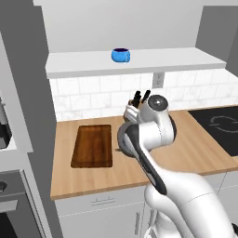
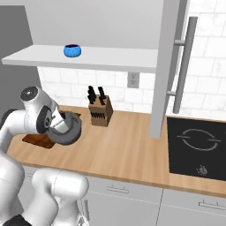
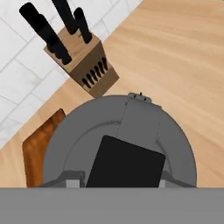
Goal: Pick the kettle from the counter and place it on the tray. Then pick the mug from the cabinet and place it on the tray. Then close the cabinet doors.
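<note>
My gripper [image 3: 124, 171] is shut on the black handle of the dark grey kettle [image 3: 120, 140]. The kettle [image 2: 67, 128] hangs above the counter [image 2: 128, 150], by the right-hand end of the dark brown tray [image 1: 93, 145]. In the hand view a strip of the tray [image 3: 39, 153] shows to the left of the kettle's body. My arm hides most of the kettle in the left base view. The blue mug [image 1: 121, 55] stands upright on the white shelf [image 1: 153, 62] of the open cabinet. The mug [image 2: 72, 50] is high above the hand.
A wooden knife block [image 2: 100, 112] stands against the tiled wall just beyond the kettle, and it shows again in the hand view [image 3: 85, 61]. One open grey cabinet door [image 2: 167, 66] with a silver bar handle [image 2: 183, 66] juts out on the right. A black cooktop [image 2: 198, 145] lies at the right.
</note>
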